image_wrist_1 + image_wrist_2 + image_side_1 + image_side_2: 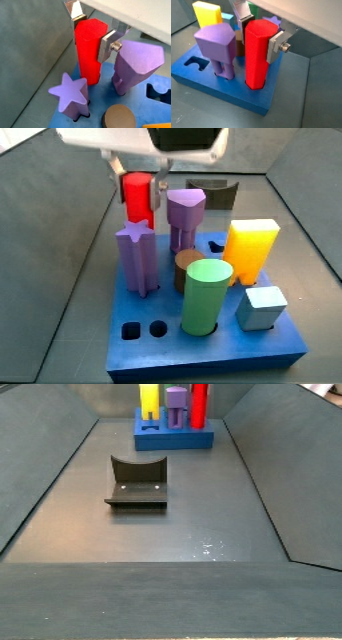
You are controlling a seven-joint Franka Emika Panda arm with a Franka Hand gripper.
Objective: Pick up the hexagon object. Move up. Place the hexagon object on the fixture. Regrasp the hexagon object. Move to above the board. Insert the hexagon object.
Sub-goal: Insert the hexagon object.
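The red hexagon object stands upright with its lower end in the blue board near a corner. My gripper is at the peg's top, and its silver fingers press against opposite sides of it, shut on it. In a side view the hexagon object shows at the board's far end, under the gripper. The dark notched fixture sits on the floor apart from the board, with nothing on it.
Close beside the red peg stand a purple star peg and a tall purple peg. A yellow block, a green cylinder, a brown round peg and a light blue cube also stand on the board. Grey sloping walls surround the floor.
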